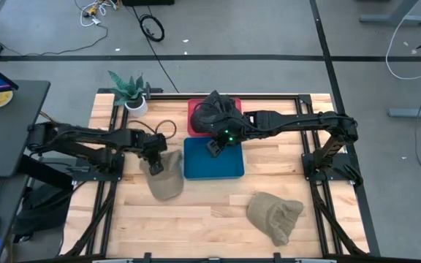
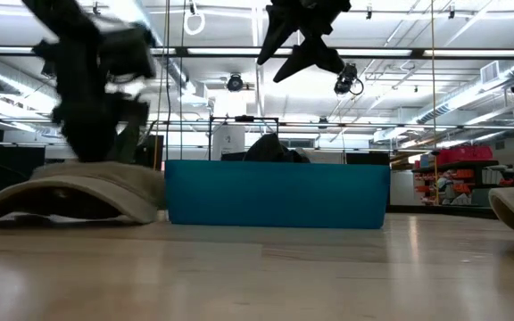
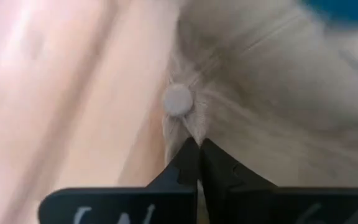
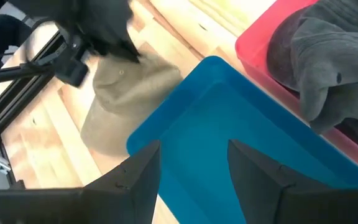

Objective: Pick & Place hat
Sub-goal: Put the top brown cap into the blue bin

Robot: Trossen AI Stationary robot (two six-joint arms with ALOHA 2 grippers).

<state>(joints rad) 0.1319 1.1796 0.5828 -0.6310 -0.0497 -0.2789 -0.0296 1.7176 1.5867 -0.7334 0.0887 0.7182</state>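
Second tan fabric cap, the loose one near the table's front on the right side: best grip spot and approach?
Judging from the high view, take the crumpled tan fabric cap from straight above, pinching a raised fold of its soft crown. It lies slumped and bunched on the wooden table, though the edge of its brim arches up clear, and the cloth should gather easily between closing fingers. Nothing crowds it from any side.
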